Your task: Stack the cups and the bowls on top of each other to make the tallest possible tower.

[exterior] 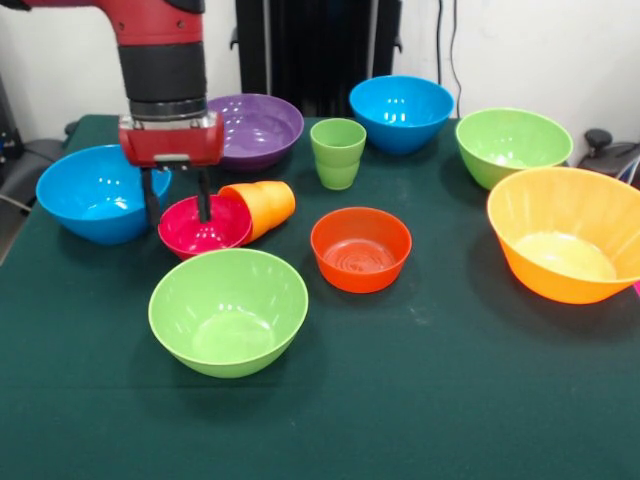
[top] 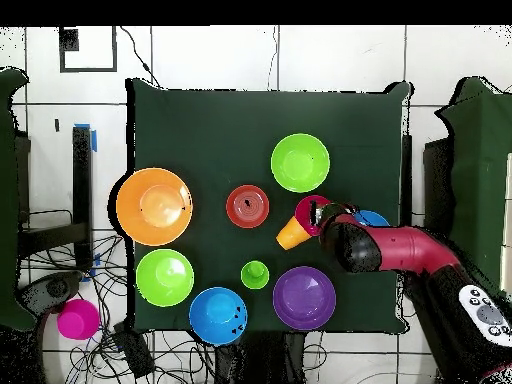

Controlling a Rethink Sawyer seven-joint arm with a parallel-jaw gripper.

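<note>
My gripper (exterior: 178, 216) is open and straddles the left rim of the small magenta bowl (exterior: 228, 236). One finger is inside the bowl and the other is outside, beside the left blue bowl (exterior: 92, 195). The orange cup (exterior: 264, 204) lies on its side, its mouth against the magenta bowl. The light green cup (exterior: 338, 152) stands upright behind. The orange-red bowl (exterior: 360, 250), the near green bowl (exterior: 228, 312), the purple bowl (exterior: 258, 128), the far blue bowl (exterior: 401, 110), the right green bowl (exterior: 512, 145) and the large orange bowl (exterior: 566, 232) stand apart, unstacked.
In the overhead view the arm (top: 400, 250) covers part of one blue bowl (top: 374, 216) next to the magenta bowl (top: 308, 207). A pink round thing (top: 77, 319) lies off the table among cables. The green cloth (exterior: 420, 400) reaches the table's edges.
</note>
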